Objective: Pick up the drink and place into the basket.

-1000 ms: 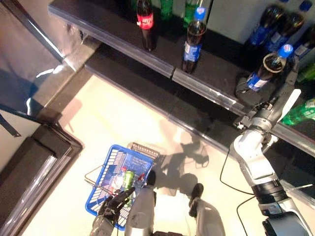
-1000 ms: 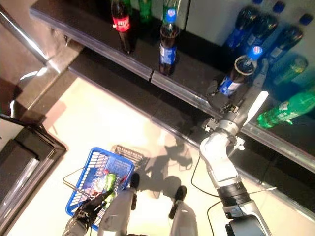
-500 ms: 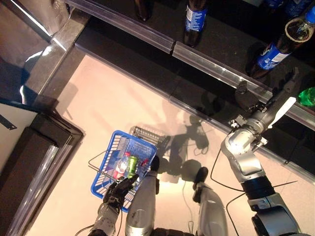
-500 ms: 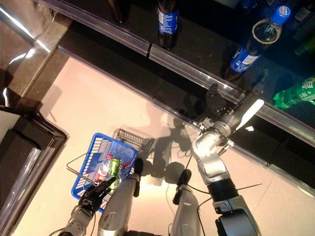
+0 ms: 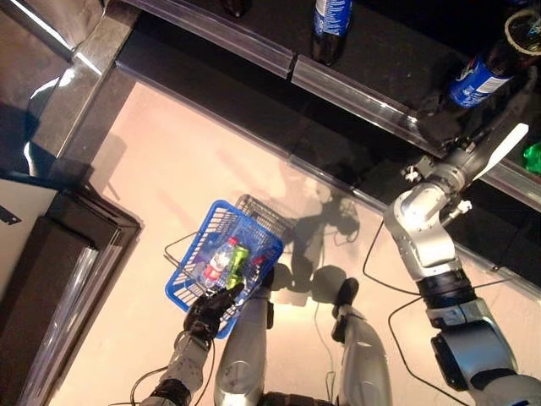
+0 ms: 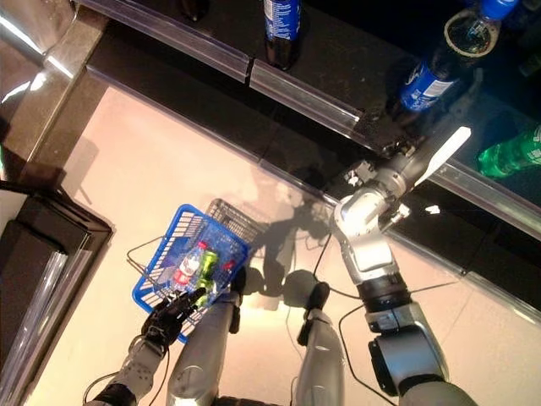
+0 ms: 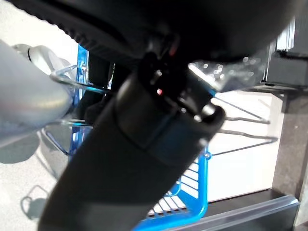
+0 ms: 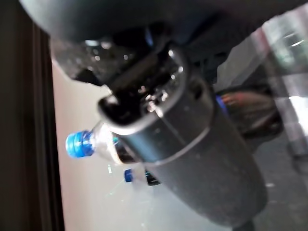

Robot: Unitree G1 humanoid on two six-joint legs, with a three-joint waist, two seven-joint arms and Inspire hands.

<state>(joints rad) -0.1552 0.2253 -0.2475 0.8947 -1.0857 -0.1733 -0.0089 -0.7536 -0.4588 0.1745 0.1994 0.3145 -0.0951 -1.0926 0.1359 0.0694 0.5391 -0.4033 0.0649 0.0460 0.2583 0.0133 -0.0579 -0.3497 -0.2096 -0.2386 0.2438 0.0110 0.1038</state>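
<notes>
A cola bottle (image 5: 478,74) with a blue label and blue cap stands on the dark shelf at the upper right; it also shows in the right wrist view (image 8: 82,143). My right hand (image 5: 436,128) reaches up to its base, fingers and a straight white piece on one side and the dark thumb on the other, not closed on it. My left hand (image 5: 211,309) is shut on the wire handles of the blue basket (image 5: 191,293), which hangs low at the left. In the basket lie a red-labelled bottle (image 5: 216,260) and a green drink (image 5: 236,261).
The shelf's metal front rail (image 5: 338,83) runs across the top. More cola bottles (image 5: 329,21) stand further left on the shelf, and a green bottle (image 6: 510,150) stands at the right. A dark cabinet (image 5: 51,279) stands at the left over pale floor.
The camera has shifted, so the shelf sits higher in view. My right hand has come closer to the cola bottle's base. The blue basket still hangs from my left hand.
</notes>
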